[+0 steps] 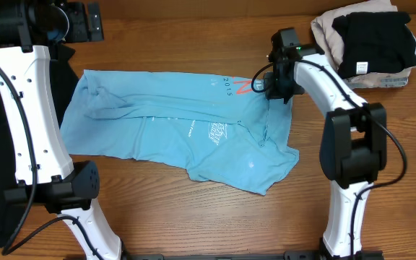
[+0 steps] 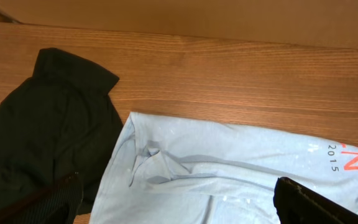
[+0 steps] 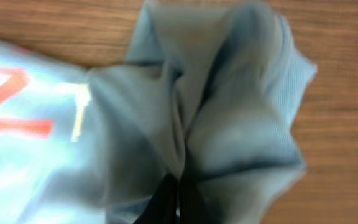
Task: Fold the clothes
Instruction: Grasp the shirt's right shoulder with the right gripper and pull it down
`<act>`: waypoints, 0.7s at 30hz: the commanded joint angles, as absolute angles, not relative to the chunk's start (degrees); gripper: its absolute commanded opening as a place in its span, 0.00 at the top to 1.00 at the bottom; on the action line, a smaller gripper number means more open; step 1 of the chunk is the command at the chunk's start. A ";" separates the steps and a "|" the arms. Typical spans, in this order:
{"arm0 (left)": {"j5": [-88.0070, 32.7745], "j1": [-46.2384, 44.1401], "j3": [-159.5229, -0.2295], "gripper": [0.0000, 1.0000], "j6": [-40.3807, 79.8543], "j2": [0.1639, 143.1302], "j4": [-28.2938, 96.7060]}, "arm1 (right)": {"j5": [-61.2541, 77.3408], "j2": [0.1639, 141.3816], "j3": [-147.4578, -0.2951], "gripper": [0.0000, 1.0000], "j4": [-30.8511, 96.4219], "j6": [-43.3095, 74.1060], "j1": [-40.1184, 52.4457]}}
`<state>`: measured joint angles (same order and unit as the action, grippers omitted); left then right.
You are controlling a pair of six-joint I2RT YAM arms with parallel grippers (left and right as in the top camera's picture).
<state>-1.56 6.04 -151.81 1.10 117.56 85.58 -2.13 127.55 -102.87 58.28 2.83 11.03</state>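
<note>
right gripper [image 3: 178, 198]: clenched on T-shirt [image 1: 179, 123] edge bunched just ahead of its fingers, likely to drag a fold | left gripper [image 2: 178, 186]: spread wide, empty, shirt below

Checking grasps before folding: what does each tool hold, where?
Right tool pinches the T-shirt at its bunched edge beside the red print. Left tool holds nothing.
</note>
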 commanded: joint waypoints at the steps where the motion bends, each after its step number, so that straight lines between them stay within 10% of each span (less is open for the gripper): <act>1: -2.39 6.42 -151.55 0.00 1.26 117.75 85.47 | 2.81 120.70 -104.88 0.96 61.63 3.29 11.14; 9: -2.37 6.42 -151.55 0.00 1.23 117.75 85.47 | 6.20 120.62 -102.21 0.95 70.67 5.19 11.25; 18: -2.39 6.42 -151.55 0.00 1.23 117.75 85.49 | 7.16 120.62 -98.59 0.15 74.94 5.19 11.03; 21: -2.39 6.42 -151.55 0.00 0.84 117.75 85.52 | 7.20 120.44 -98.59 0.11 76.36 5.19 9.87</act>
